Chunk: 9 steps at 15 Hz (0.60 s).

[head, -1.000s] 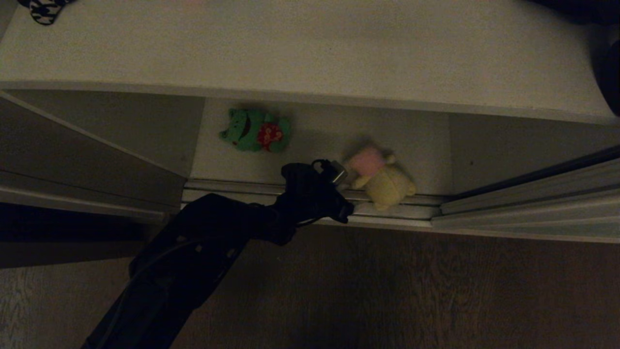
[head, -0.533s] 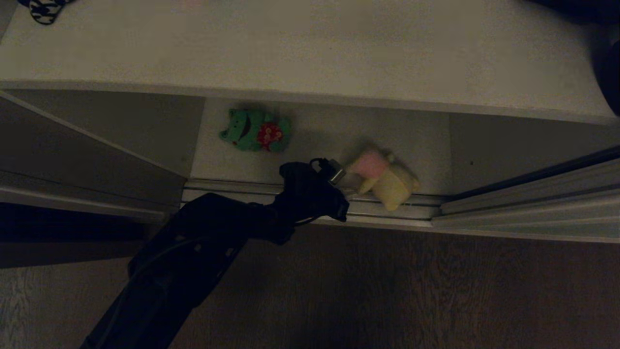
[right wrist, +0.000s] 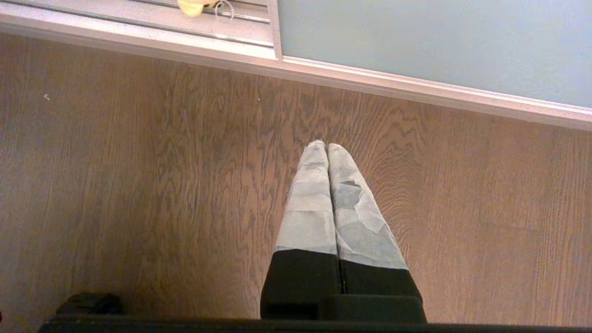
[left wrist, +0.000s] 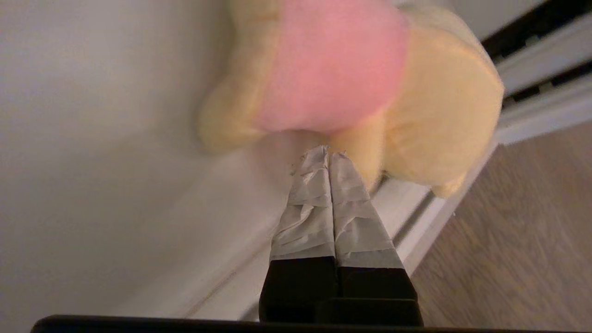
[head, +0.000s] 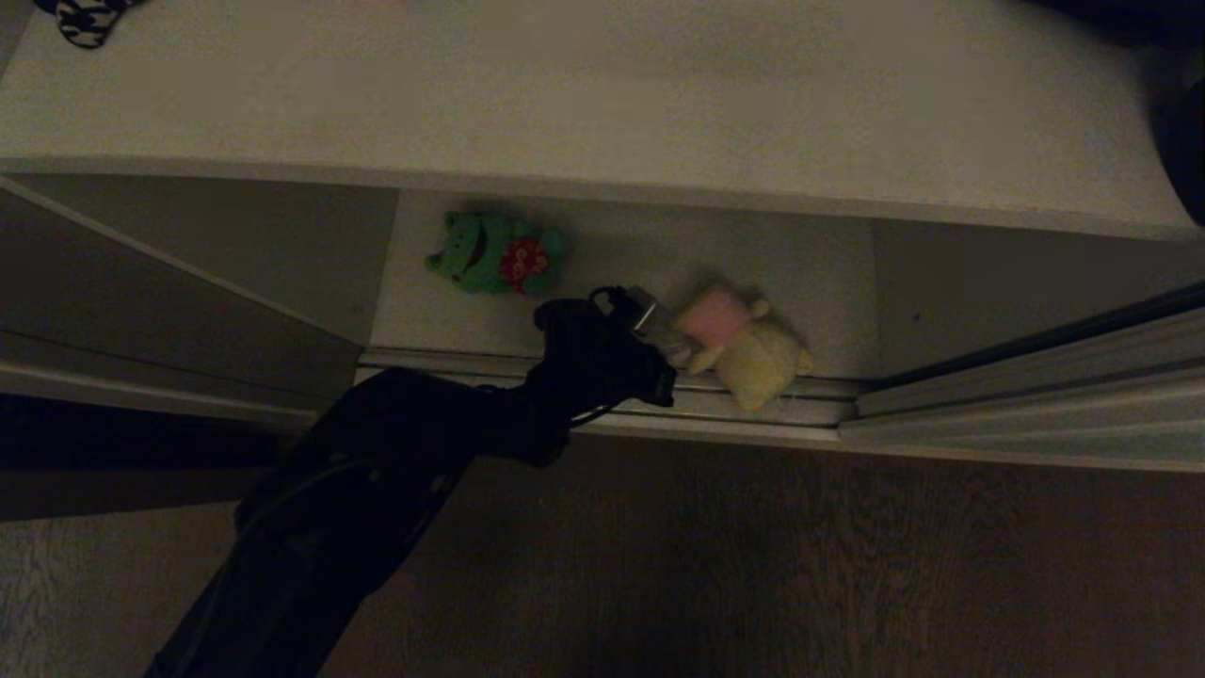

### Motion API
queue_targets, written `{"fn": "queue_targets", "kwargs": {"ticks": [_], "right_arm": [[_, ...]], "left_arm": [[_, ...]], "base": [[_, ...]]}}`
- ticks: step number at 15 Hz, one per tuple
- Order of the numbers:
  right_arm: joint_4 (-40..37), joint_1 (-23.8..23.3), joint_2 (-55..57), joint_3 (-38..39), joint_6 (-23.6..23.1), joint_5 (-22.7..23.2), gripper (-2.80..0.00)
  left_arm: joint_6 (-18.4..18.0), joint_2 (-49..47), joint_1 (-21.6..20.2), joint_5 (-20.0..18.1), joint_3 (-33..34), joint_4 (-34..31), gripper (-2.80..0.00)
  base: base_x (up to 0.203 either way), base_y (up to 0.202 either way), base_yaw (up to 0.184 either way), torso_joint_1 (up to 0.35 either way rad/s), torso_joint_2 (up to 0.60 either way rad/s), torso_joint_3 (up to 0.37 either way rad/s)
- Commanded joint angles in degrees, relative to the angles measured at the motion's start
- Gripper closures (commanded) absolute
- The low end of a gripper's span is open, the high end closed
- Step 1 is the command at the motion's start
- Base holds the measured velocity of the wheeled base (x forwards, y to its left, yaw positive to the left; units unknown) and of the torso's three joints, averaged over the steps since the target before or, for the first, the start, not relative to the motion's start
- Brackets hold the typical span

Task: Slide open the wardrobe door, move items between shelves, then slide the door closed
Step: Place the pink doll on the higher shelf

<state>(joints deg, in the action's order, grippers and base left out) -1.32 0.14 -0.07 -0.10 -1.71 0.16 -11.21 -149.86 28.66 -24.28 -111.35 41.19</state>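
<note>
Left gripper (left wrist: 328,150): taped fingers pressed fully together, tips touching the near edge of the soft cream-yellow plush toy with the pink patch (left wrist: 351,88). No fabric visible between the pads; possibly a thin pinch of plush or a loop caught there, but not confirmable from the wrist view.

Toy position: front edge of the flat off-white lower shelf board (head: 621,273), partly overhanging the ribbed pale metal floor track (head: 772,405). Small green plush toy with the red patch (head: 496,254): further back on the same board, well apart from the fingers.

Right gripper (right wrist: 327,145): closed on nothing, parked above the brown wood-grain floor (right wrist: 138,185), near the matte grey-green sliding wardrobe door (right wrist: 439,41).

Failure modes, judged from this state:
- Lifting on a marginal or empty grip: likely slip, with the toy dropping into the track or onto the floor.
- Pushing forward with closed tips: likely shoves the toy sideways along the track instead of securing it.
- Leaving the toy in the track: likely obstruction when closing the door.

Recommended: verify the hold before raising; otherwise reopen and regrasp around the body.
</note>
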Motion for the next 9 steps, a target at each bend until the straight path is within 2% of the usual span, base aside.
{"fn": "queue_targets", "kwargs": {"ticks": [1,5,6,9], "right_arm": [[0.00,0.04,-0.01,0.01,-0.05,0.02,0.00],[0.00,-0.05,-0.01,0.01,-0.05,0.02,0.00],[-0.04,0.04,-0.01,0.01,-0.05,0.02,0.00],[-0.04,0.04,-0.01,0.01,-0.05,0.02,0.00]], "left_arm": [[1.34,0.72,-1.06,0.11,0.07,1.59,0.00],[1.68,0.97,-1.24,1.46,0.08,0.33,0.00],[1.67,1.03,-0.94,4.24,0.08,0.34,0.00],[2.81,2.97,0.60,7.88,0.08,-2.56,0.00]], "base": [[0.000,0.000,0.000,0.000,0.00,0.000],[0.000,0.000,0.000,0.000,0.00,0.000],[0.000,0.000,0.000,0.000,0.00,0.000],[0.000,0.000,0.000,0.000,0.00,0.000]]}}
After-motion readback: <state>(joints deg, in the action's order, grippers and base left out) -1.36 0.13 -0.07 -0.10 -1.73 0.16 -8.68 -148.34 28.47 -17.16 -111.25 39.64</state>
